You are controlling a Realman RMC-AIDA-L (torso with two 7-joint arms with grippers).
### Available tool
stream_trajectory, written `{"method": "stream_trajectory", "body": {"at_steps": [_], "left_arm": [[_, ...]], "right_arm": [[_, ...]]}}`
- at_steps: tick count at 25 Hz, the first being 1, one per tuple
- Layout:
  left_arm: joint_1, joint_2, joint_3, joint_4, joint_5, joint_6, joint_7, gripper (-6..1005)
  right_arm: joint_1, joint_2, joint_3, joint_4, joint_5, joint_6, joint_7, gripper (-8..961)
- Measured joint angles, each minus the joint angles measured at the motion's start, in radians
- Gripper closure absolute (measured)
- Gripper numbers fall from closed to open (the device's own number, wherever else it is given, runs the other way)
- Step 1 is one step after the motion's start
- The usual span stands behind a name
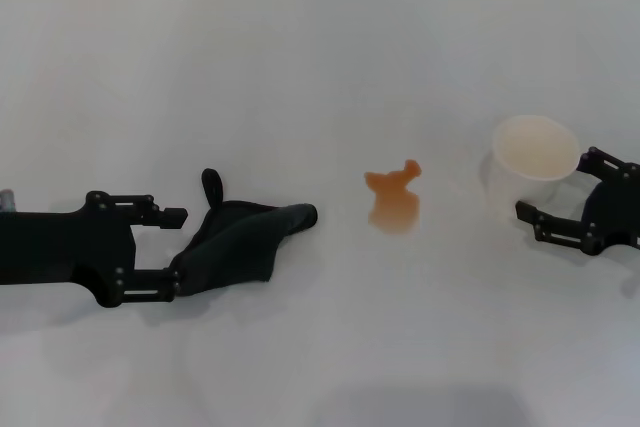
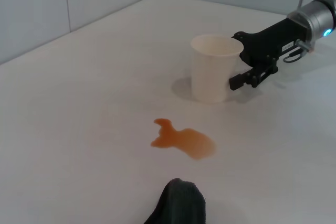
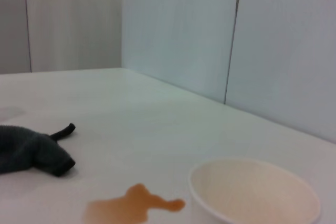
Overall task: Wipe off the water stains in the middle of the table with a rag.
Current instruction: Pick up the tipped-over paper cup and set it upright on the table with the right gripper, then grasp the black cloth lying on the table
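Head view: left gripper (image 1: 175, 255) at lower left, fingers spread around the rag (image 1: 238, 243), not clamping yet. Orange water stains (image 1: 394, 201) sitting centre on the surface (image 1: 300, 67).

Left wrist view: right gripper (image 2: 245, 60), fingers released, flanking the paper cup (image 2: 212, 67), probably parking it clear.

Right wrist view: rag lying left, spill bottom centre.

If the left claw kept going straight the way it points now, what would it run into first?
The rag: the open left claw already brackets its near edge. Beyond that lie the water stains, then probably the cup by the right claw, though depth is unclear.
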Motion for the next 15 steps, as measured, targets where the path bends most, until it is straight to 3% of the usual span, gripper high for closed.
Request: {"method": "stream_trajectory", "body": {"at_steps": [8,15], "left_arm": [[0.001,0.002,-0.004,0.0,0.002,0.0,-0.005,300],[-0.006,0.01,-0.006,0.001,0.005,0.0,-0.055,300]], "right_arm": [[-0.072,-0.003,-0.001,-0.143,-0.101,-0.089,0.165,80],[-0.105,-0.006,-0.001,-0.448,-0.362,-0.253,0.565,80]]}}
